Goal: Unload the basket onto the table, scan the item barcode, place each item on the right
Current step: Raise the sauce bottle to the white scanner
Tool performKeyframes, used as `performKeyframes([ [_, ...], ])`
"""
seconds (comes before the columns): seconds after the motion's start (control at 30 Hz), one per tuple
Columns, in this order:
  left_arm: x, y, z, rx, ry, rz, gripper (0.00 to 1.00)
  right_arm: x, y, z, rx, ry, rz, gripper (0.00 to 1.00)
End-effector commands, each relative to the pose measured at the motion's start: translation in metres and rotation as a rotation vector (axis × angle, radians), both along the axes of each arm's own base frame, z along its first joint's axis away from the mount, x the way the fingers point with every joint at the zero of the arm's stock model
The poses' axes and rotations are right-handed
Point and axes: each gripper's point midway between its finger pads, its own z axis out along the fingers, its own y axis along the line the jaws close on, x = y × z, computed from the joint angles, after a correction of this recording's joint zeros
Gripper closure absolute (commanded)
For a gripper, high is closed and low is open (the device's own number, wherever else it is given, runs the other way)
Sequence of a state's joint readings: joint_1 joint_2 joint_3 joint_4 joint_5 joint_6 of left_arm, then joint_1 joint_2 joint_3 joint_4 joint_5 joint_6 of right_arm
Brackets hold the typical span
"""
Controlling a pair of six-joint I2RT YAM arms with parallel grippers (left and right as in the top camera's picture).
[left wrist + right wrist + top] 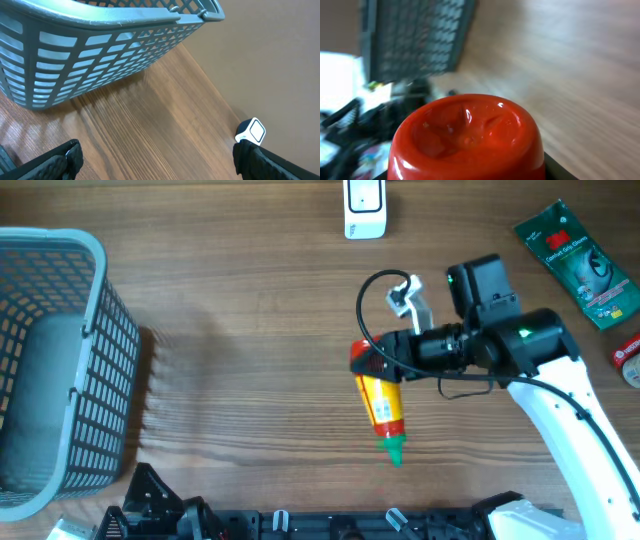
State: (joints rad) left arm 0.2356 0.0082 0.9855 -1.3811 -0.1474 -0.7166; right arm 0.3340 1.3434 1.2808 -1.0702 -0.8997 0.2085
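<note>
Sauce bottle (383,405) is held at red base.
Right hand (370,361) seemingly clamped there; judged light, slick, squeezable; stiff base preferred.

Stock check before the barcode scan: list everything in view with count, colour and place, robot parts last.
basket: one, grey-blue, left edge of the table
white device: one, white, top centre edge, probably the scanner
sauce bottle: one, red with yellow label and green cap, centre-right, cap pointing to the near edge
green packet: one, green, top right corner
small pack: one, red and white, right edge, partly cut off
table: one, brown wood, under everything
left gripper: one, black, open, high over the table near the basket
right gripper: one, black on a white arm, closed on the sauce bottle's red base
</note>
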Motion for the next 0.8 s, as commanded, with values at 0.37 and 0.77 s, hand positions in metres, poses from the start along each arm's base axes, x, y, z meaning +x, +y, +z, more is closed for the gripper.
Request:
performKeyframes([
  [0.37, 0.000, 0.000, 0.001, 0.002, -0.007, -0.005, 0.00, 0.031, -0.009, -0.017, -0.110, -0.071, -0.130, 0.56],
  [0.77, 0.000, 0.000, 0.001, 0.002, -0.007, -0.005, 0.00, 0.253, -0.060, 0.015, -0.464, -0.858, -0.637, 0.48],
])
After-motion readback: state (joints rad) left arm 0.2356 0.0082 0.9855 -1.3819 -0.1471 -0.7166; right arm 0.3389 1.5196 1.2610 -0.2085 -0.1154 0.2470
